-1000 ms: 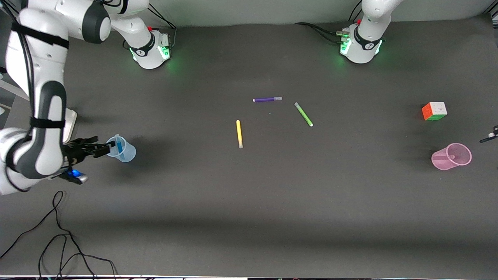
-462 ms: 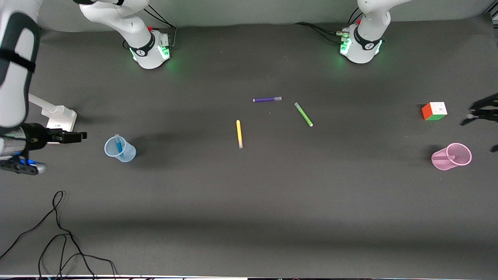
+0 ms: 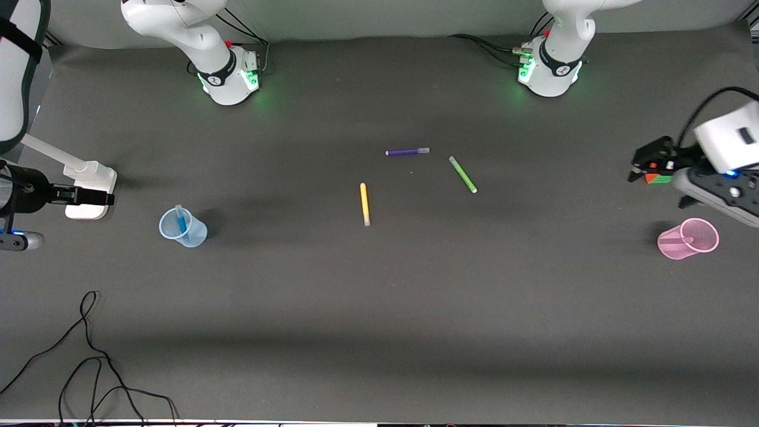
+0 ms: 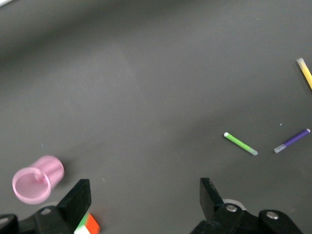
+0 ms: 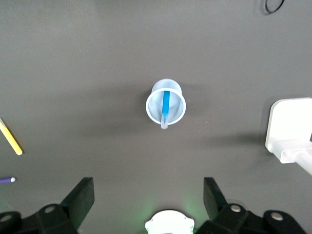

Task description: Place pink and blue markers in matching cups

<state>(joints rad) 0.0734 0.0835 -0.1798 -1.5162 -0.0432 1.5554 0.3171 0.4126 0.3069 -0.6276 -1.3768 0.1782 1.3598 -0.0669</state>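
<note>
The pale blue cup (image 3: pixel 184 229) stands upright toward the right arm's end of the table with the blue marker (image 3: pixel 181 220) leaning inside it. Both show in the right wrist view, the cup (image 5: pixel 165 107) and the marker (image 5: pixel 165 104). My right gripper (image 3: pixel 95 194) is open and empty, off to the side of that cup (image 5: pixel 148 195). The pink cup (image 3: pixel 688 238) stands toward the left arm's end with the pink marker (image 3: pixel 674 242) inside. My left gripper (image 3: pixel 642 163) is open and empty over the colour cube (image 3: pixel 659 177), beside the pink cup (image 4: pixel 36 179).
A yellow marker (image 3: pixel 364 204), a purple marker (image 3: pixel 407 152) and a green marker (image 3: pixel 462 174) lie mid-table. A white stand (image 3: pixel 89 179) sits by my right gripper. Black cables (image 3: pixel 89 362) trail at the near corner. The cube's corner (image 4: pixel 87 226) shows by a left finger.
My right gripper has let go of the blue marker in the blue cup and drawn away toward the table's end. My left gripper has come in over the colour cube.
</note>
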